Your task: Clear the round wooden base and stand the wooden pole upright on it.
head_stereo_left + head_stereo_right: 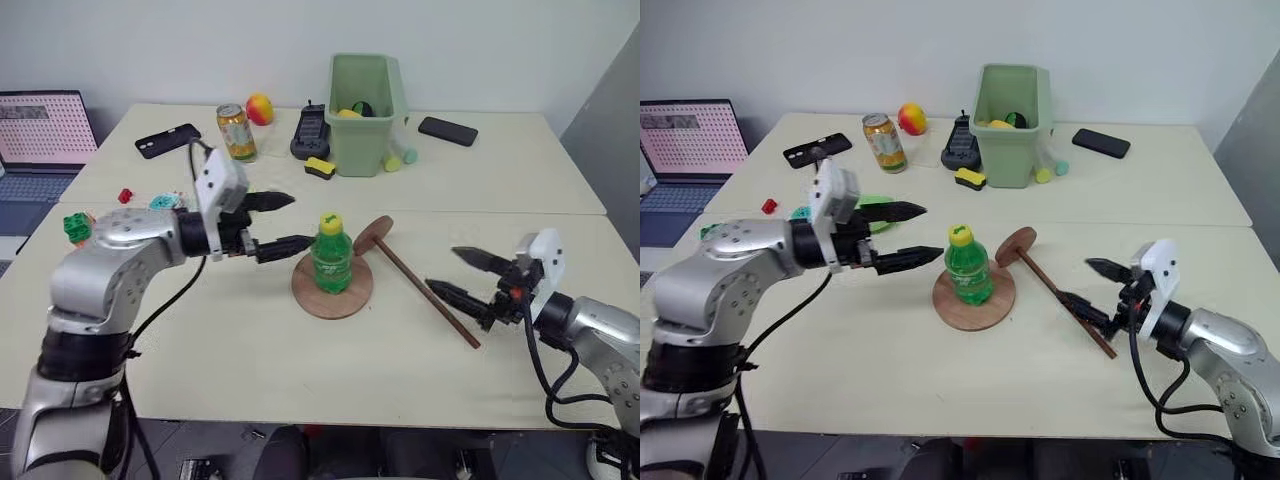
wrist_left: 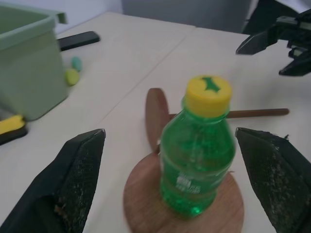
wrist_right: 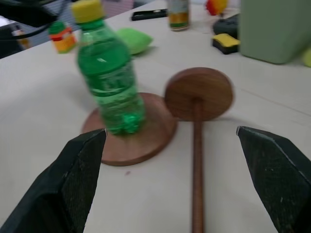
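Bottle (image 1: 331, 257) first: a green soft-drink bottle with a yellow cap stands upright on the round wooden base (image 1: 332, 290), and that is what you must clear; the base lies flat near the middle of the surface (image 1: 250, 360), its centre hidden under the bottle.

Your left gripper (image 1: 283, 222) hangs just beside the bottle on the robot's left, jaws wide apart and empty, pointing almost level straight at it; in the left wrist view the bottle sits squarely between the two fingers (image 2: 73, 179), so the left arm is the nearer one for the lift.

The wooden pole (image 1: 420, 292) lies flat on the surface on the robot's right of the bottle; its disc end rests on edge, touching or all but touching the rim of the base, and its long axis runs away from the bottle, toward the near edge and the right; its free tip ends just beside your right gripper (image 1: 468, 277), whose jaws also stand wide and hold nothing; the right wrist view looks nearly along the rod, so I judge the right arm better placed for it once the base is bare.

Writing: the bottle carries a pale label, too blurred to read; I cannot make out any brand.
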Motion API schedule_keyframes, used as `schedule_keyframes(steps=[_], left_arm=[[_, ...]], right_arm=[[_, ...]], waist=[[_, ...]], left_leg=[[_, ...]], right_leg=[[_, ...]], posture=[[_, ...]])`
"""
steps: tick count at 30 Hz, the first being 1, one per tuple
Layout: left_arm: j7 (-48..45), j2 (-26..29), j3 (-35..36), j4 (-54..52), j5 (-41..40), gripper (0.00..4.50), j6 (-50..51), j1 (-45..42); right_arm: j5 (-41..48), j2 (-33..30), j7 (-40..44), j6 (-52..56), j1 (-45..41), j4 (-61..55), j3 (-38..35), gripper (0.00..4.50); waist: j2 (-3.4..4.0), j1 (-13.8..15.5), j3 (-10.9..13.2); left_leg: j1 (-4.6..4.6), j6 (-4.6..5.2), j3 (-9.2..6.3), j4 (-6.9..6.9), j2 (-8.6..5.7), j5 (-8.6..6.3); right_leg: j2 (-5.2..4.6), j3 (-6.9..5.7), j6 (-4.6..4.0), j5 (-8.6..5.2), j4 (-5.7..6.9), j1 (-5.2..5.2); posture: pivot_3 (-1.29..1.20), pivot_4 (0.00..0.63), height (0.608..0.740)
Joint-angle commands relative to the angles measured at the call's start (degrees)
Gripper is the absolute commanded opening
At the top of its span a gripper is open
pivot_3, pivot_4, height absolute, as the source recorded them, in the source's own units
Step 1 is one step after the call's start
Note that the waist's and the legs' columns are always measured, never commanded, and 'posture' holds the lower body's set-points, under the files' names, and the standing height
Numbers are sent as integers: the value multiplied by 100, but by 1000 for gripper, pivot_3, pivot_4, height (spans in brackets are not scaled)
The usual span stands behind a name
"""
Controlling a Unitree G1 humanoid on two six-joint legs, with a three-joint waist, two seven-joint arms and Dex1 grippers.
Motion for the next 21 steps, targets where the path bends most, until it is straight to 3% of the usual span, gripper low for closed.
schedule_keyframes(steps=[1,15,21], left_arm=[[-188,-181,-211,301,230,4471,-369,-290],[-256,-889,-423,977,496,4471,-617,-626],[-712,-803,-623,1036,425,3420,-310,-665]], right_arm=[[256,32,-154,63,-69,-481,68,4500],[1263,425,-1603,414,-448,-1546,223,4500],[1579,398,-2003,449,-518,-1571,205,4500]], waist=[[0,-4,0],[-1,1,1],[-1,-1,1]], left_leg=[[0,0,0,-1,2,0],[-6,-1,-8,1,6,1],[-6,-1,-8,2,6,1]], right_leg=[[3,0,0,0,0,-1],[5,-3,0,0,-1,-4],[5,-4,0,0,1,-4]], posture=[[0,150,740],[0,150,740],[0,150,740]])
